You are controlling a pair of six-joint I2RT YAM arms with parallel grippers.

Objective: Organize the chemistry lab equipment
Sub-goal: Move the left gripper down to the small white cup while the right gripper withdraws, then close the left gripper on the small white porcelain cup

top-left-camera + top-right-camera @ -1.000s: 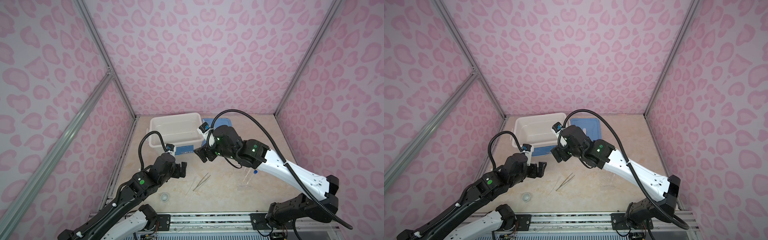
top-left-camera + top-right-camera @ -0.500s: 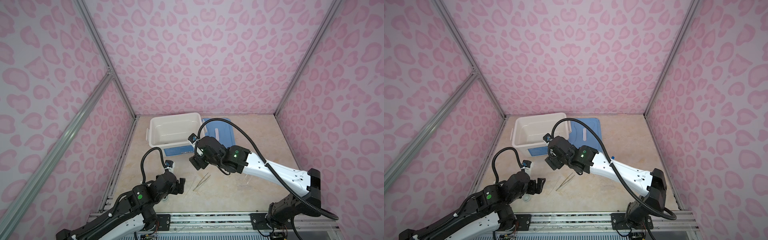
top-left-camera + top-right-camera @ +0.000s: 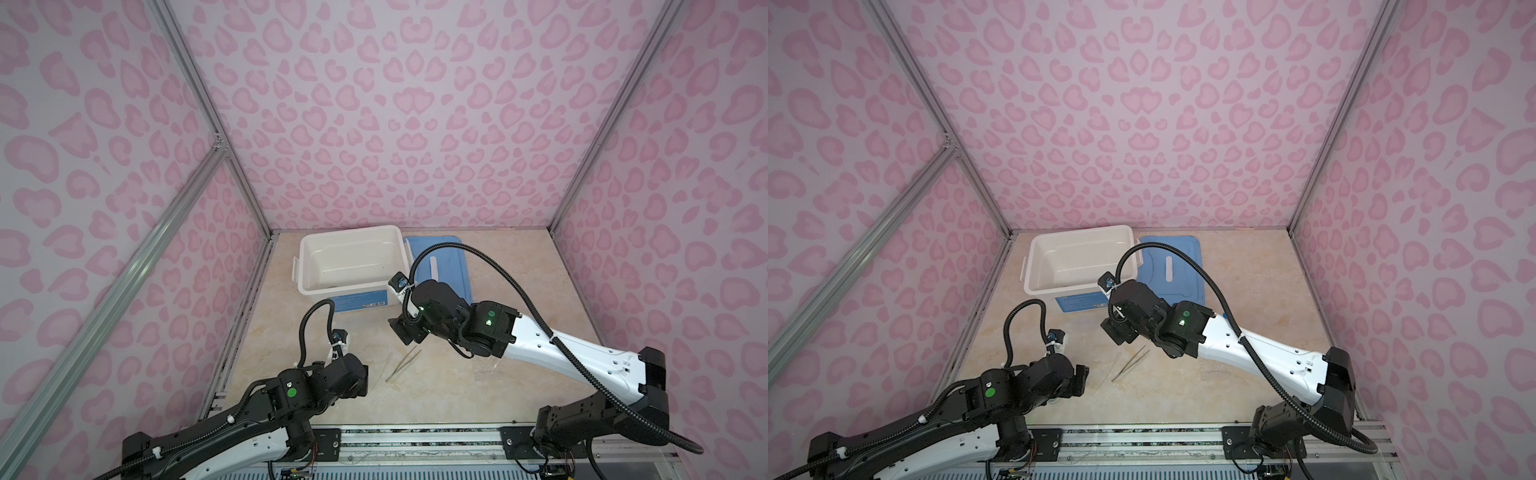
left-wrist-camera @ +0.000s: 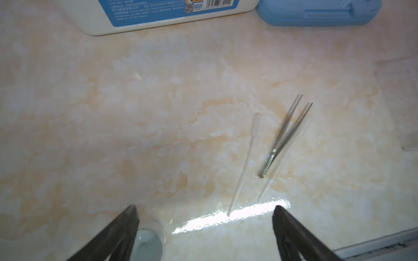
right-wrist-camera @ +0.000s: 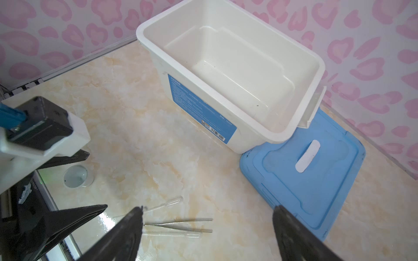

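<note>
Honestly, the left gripper [image 4: 204, 208] hangs wide open by the small round dish [image 4: 147, 245] on the bench [image 4: 158, 113]; dropper [image 4: 246, 158], tweezers [image 4: 285, 135] and thin rod [image 4: 278, 167] lie bunched mid-bench (practically touching), so the open right gripper [image 5: 208, 209] above could scatter them grabbing one.

Soft, even light fills both top views, bright on the pink walls [image 3: 415, 124] and dimmer toward the corners. In the left wrist view a white glare streak crosses the near part of the glossy tabletop [image 4: 158, 113], the metal tweezers [image 4: 285, 135] show up clearly, and the small dish [image 4: 148, 245] is out of focus.
</note>
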